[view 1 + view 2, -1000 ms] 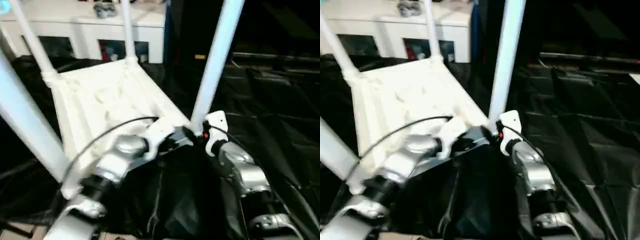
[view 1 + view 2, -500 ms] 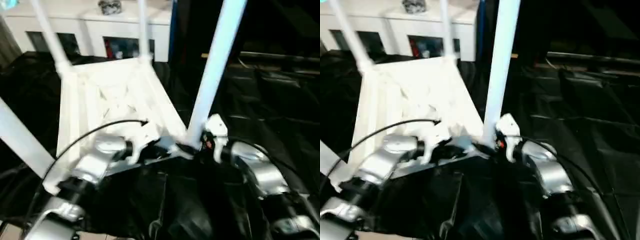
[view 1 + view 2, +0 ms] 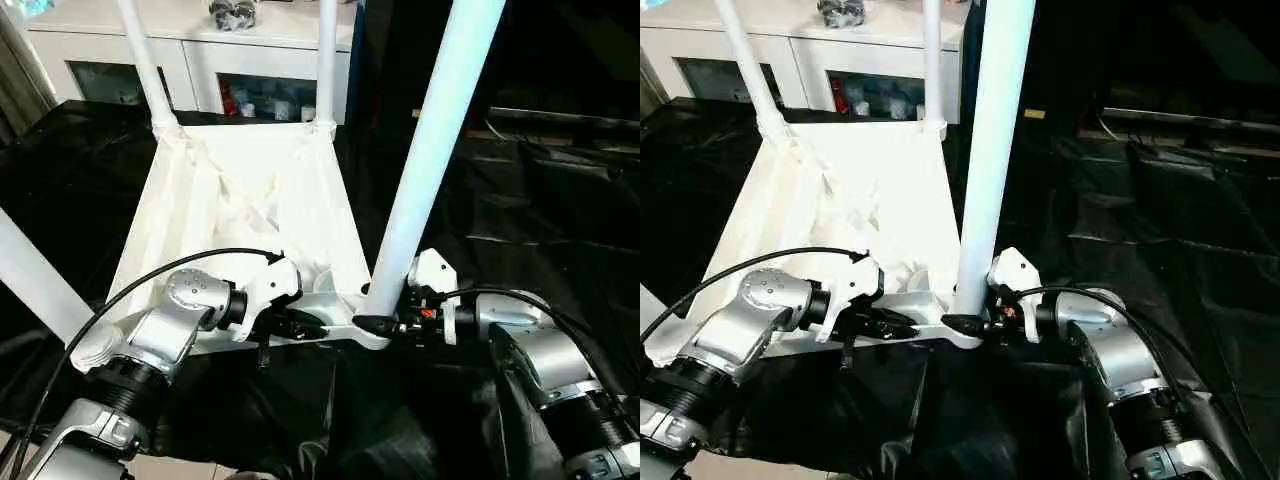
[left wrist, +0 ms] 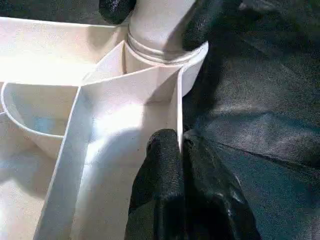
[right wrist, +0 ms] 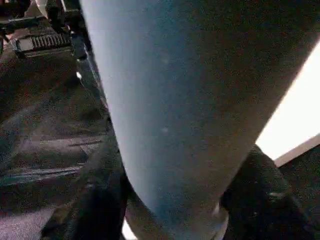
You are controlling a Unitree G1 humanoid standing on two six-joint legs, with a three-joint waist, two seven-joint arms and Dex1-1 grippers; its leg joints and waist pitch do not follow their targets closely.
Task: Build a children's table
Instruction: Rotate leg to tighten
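The children's table lies upside down: its white ribbed tabletop (image 3: 250, 190) rests on the black cloth, and white legs stand up from its corner sockets. Two legs rise at the far corners (image 3: 145, 70) (image 3: 326, 60), one at the near left (image 3: 30, 270), and one at the near right (image 3: 430, 150). My left gripper (image 3: 300, 325) is shut on the tabletop's thin near rim (image 4: 179, 115), just beside the near right socket. My right gripper (image 3: 375, 322) clasps the base of the near right leg, with a black finger (image 5: 95, 200) pressed on each side of it.
The black-covered work table (image 3: 540, 220) spreads out to the right and behind. A white cabinet (image 3: 200, 30) stands at the back. A black cable (image 3: 150, 280) loops over my left forearm.
The camera has shifted and the picture has steadied. My right gripper has closed in on the base of the near right leg. My left gripper has stayed shut on the rim.
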